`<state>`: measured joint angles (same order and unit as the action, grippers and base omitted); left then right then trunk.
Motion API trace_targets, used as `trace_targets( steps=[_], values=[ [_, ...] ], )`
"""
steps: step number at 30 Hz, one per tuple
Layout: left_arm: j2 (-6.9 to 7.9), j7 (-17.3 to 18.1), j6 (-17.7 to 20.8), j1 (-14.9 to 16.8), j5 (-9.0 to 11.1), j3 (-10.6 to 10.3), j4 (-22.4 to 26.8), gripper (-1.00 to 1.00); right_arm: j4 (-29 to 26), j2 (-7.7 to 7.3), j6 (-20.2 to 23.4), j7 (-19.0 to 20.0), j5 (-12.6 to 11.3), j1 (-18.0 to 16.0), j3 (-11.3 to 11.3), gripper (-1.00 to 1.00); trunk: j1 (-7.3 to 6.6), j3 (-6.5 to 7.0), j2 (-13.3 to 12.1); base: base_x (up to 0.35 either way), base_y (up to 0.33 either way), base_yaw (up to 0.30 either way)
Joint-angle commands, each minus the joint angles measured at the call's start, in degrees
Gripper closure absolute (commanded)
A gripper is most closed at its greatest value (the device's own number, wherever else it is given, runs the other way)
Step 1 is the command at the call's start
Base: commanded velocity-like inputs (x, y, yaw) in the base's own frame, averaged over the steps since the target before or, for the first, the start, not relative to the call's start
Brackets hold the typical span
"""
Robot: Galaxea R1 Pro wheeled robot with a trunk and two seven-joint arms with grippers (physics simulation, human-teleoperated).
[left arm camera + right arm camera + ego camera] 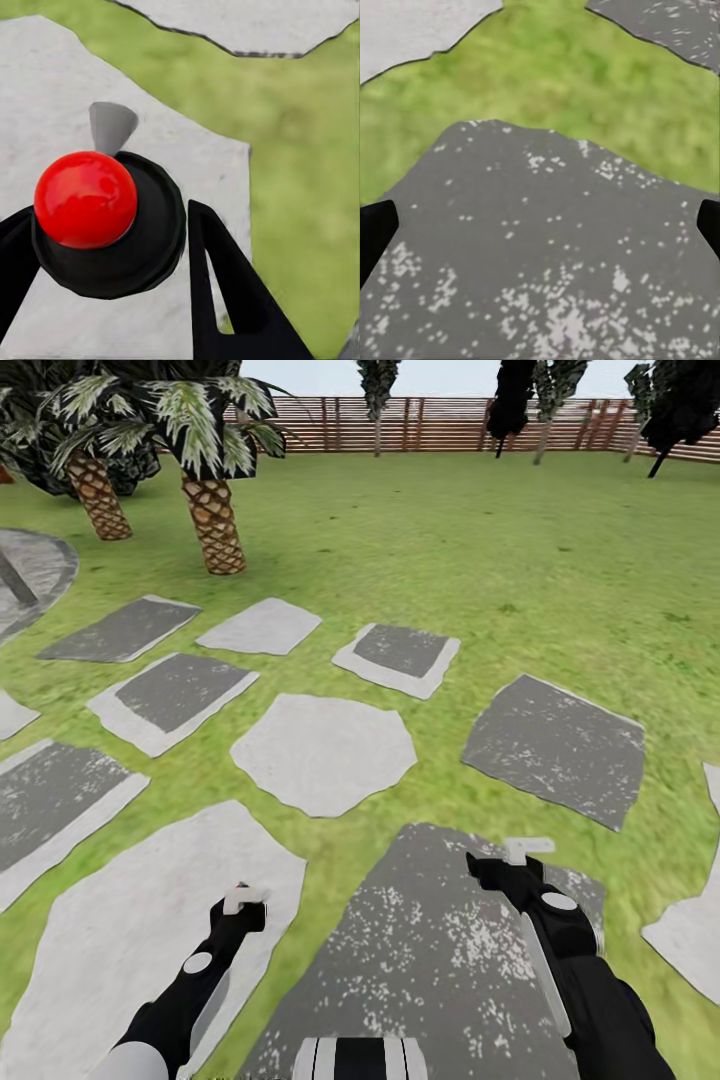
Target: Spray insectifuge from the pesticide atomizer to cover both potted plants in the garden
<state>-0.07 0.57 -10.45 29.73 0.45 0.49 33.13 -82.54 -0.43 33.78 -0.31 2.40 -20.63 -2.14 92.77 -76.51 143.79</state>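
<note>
My left gripper (245, 900) hangs low over a pale stepping stone (130, 940). In the left wrist view its two black fingers (225, 300) close on a round black top with a shiny red knob and a small grey cone, seen end-on. I take this for the pesticide atomizer (150, 247); its green body is hidden. A tiny red spot shows at that gripper's tip in the head view. My right gripper (527, 850) is open and empty over a dark speckled stone (540, 225). The potted plants are out of view.
Grey and pale stepping stones (325, 750) lie scattered across the green lawn (520, 560) ahead. Two palms with scaly trunks (215, 520) stand at the far left, beside the round patio's edge (35, 570). The brown slatted fence (440, 425) closes the far side.
</note>
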Motion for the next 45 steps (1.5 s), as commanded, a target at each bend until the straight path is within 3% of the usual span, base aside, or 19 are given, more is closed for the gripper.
trace_targets(
  steps=[1,45],
  values=[
    [-0.01,0.1,-0.2,0.0,0.1,0.0,0.0,1.0,-0.1,-0.01,0.3,0.0,0.2,0.0,0.0,-1.0,-0.01,-0.04,0.0,0.0,0.0,0.262],
    [-0.03,-0.1,-0.2,0.0,0.0,0.0,0.0,1.0,-0.1,0.18,0.3,0.1,0.1,0.0,-0.1,-1.0,-0.01,-0.04,0.0,0.0,0.0,0.263]
  ],
)
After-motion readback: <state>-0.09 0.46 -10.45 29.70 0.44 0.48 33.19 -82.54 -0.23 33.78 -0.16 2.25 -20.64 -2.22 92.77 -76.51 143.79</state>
